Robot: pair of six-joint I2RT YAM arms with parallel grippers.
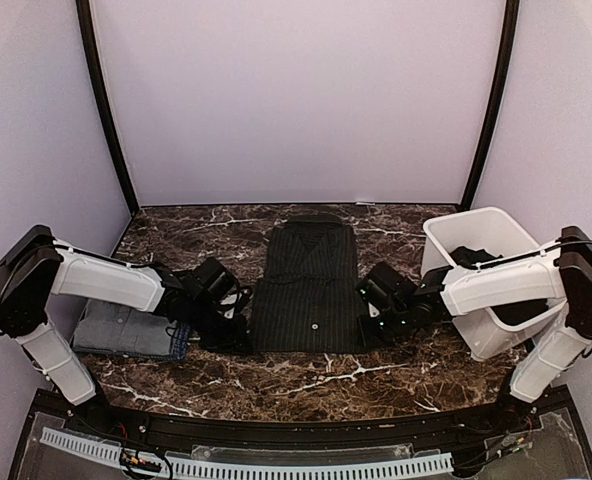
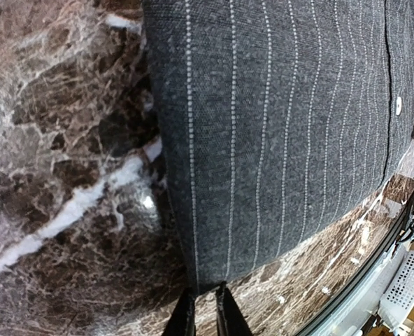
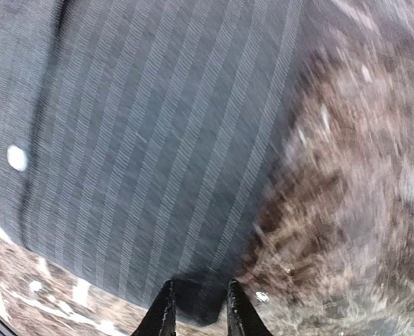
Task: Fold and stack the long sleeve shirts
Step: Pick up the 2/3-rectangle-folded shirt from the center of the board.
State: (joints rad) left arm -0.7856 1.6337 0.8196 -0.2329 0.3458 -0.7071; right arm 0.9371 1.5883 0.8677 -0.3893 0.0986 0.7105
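- Left gripper — fingers nearly together at a near corner of the pinstriped shirt; whether they clamp it I cannot tell.
- Right gripper — fingers apart, the other near corner lying between them; this wrist view is blurred.
- Only the top view shows the shirt flat at mid marble table, collar at 12 o'clock, white tub at 3, folded grey shirt at 8.

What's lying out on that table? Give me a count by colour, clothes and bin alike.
charcoal pinstriped shirt: 1
grey shirt, folded: 1
blue shirt, only an edge showing under the grey one: 1
white tub: 1, with dark cloth inside that cannot be counted
Total: 4
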